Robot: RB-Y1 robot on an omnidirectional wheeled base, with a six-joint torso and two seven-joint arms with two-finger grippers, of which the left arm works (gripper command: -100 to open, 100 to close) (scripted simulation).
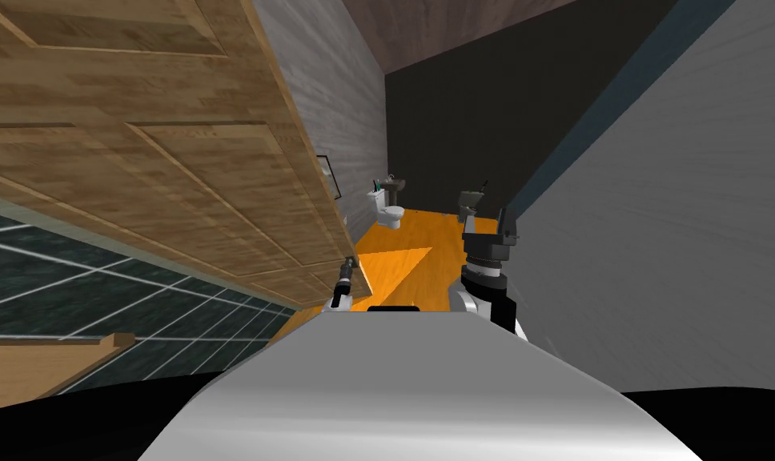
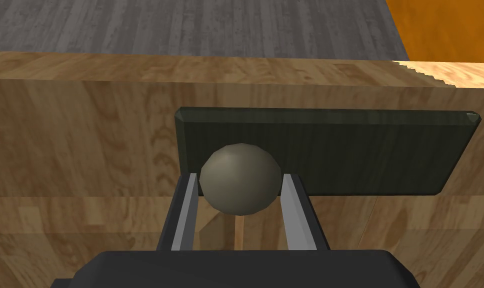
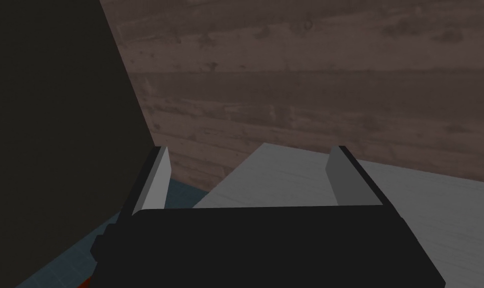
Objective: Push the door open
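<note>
The wooden panelled door stands at my left, its free edge pointing toward the room ahead. In the left wrist view a round grey-brown knob sticks out from a dark plate on the door face. My left gripper is shut on that knob, one finger pressed against each side. In the head view the left gripper sits at the door's edge. My right gripper is raised at the right near the grey wall, open with nothing between its fingers.
Beyond the door an orange floor leads to a white toilet and a small sink at the far end. A grey wall runs close along my right. A dark tiled wall stands at my left.
</note>
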